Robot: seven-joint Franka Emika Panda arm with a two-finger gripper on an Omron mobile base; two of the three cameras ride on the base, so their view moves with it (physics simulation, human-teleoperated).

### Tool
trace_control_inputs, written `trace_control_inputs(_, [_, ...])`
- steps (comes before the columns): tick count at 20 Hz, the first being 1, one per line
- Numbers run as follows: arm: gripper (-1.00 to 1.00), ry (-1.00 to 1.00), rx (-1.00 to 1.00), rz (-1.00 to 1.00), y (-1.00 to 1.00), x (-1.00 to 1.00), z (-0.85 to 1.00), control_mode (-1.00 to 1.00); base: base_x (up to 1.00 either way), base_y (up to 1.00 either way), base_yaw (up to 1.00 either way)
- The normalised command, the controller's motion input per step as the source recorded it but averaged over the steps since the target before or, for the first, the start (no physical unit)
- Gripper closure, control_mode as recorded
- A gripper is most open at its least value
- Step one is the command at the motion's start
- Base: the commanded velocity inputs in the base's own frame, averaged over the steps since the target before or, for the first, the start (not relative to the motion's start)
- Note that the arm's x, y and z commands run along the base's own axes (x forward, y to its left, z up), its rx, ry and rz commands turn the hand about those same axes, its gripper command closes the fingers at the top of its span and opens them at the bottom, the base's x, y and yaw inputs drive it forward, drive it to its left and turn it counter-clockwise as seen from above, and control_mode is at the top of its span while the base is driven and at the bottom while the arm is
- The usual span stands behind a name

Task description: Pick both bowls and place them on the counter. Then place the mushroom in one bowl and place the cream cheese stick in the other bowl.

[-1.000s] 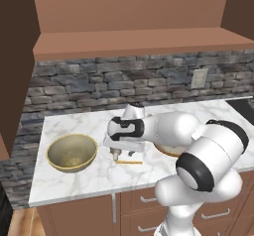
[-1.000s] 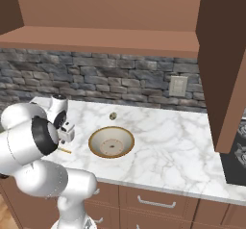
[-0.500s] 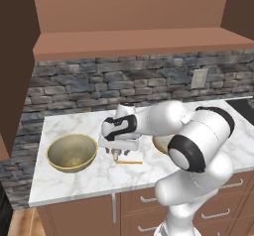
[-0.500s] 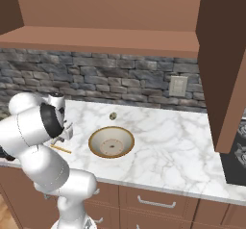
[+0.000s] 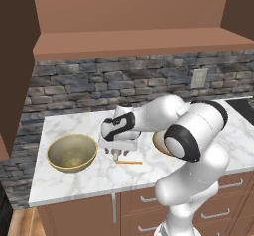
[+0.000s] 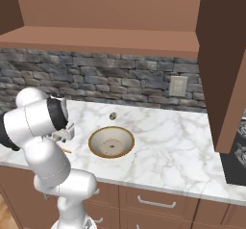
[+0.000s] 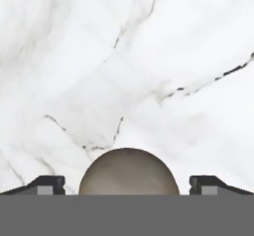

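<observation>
Arm reaches left and low over the white marble bench [image 5: 74, 185], hand [image 5: 117, 154] pointing straight down just above the surface. Fingers spread wide, nothing pinched: in the hand view the 2 dark fingertips [image 7: 45, 184] sit far apart at the lower corners, with the mushroom [image 7: 128, 171] centred between them, its rounded grey-beige cap seen from above. Cap touches neither tip. In the left base view the mushroom [image 5: 117, 155] is a small grey shape directly under the hand, on the marble.

Deep olive-tan bowl [image 5: 72, 152] stands upright on the bench to the left of the hand in the left base view, near it but apart; nothing visible inside it.

Shallow beige bowl [image 6: 111, 142] stands upright on the bench; in the right base view it lies to the right of the arm, interior bare apart from a faint ring pattern. In the left base view only its rim [image 5: 158, 146] shows past the forearm.

Cream cheese stick [image 5: 128, 162] lies flat on the marble just in front of the hand, between the 2 bowls, touching neither.

A small round dark knob [image 6: 113, 116] sits on the bench behind the shallow bowl, near the stone wall [image 6: 120, 86].
</observation>
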Motion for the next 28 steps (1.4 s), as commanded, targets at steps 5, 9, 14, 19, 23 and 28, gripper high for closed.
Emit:
trace_control_inputs(5, [1.00,0.01,-0.01,0.00,0.02,0.00,-0.22,-1.00,0.00,0.00,0.00])
trace_control_inputs(9, [1.00,0.00,-0.01,0.00,0.03,0.00,-0.05,-1.00,0.00,0.00,0.00])
trace_control_inputs(14, [1.00,0.00,0.00,-0.04,0.00,-0.08,0.27,-1.00,0.00,0.00,0.00])
trace_control_inputs(19, [1.00,0.00,-0.01,-0.08,-0.02,-0.18,0.67,-1.00,0.00,0.00,0.00])
trace_control_inputs(23, [1.00,0.00,0.00,-0.08,0.00,-0.26,0.82,-1.00,0.00,0.00,0.00])
trace_control_inputs(28, [1.00,0.00,-0.01,-0.05,0.07,-0.19,0.82,-1.00,0.00,0.00,0.00])
